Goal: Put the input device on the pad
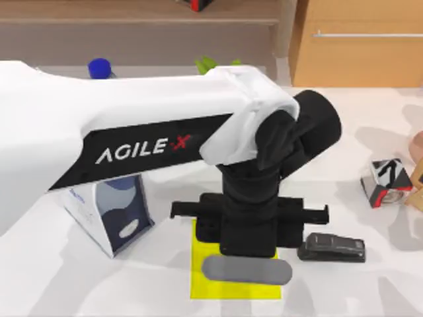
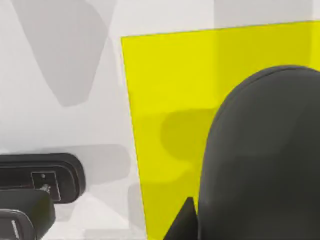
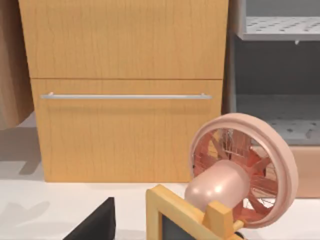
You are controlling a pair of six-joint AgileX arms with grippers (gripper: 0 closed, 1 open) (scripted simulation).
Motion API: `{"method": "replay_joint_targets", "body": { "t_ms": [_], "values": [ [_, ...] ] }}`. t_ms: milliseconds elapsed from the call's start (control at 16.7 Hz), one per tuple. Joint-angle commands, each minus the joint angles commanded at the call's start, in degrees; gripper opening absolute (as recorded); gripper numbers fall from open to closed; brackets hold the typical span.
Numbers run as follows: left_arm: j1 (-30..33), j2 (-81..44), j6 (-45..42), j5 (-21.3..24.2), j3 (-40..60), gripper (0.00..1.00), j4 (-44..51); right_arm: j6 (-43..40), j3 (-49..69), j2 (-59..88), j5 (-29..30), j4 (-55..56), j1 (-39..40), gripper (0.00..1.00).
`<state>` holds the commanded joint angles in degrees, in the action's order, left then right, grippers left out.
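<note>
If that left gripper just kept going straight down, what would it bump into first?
Most likely the yellow pad, directly beneath the grey mouse held in the left gripper; how far above it hangs is unclear.

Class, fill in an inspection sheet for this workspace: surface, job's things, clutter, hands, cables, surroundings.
Surface: white table.
Job's things: grey input device held by the left gripper above yellow pad, overhanging its right edge.
Clutter: black stapler-like object right of the pad; carton; cube; pink fan.
Hands: left hand above the pad, fingers hidden; right hand seen only by a black fingertip.
Cables: nothing seen.
Surroundings: wooden cabinet; shelf.
</note>
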<state>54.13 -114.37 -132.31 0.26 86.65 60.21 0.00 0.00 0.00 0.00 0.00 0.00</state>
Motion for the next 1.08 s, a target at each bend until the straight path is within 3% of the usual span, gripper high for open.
{"method": "replay_joint_targets", "body": {
  "t_ms": [600,1080],
  "values": [
    [-2.64,-5.27,1.49,-1.78,-1.94,0.00,-5.21,0.00,0.00,0.00,0.00,0.00,0.00,1.00],
    [-2.64,-5.27,1.49,-1.78,-1.94,0.60,-5.21,0.00,0.00,0.00,0.00,0.00,0.00,1.00]
  ]
}}
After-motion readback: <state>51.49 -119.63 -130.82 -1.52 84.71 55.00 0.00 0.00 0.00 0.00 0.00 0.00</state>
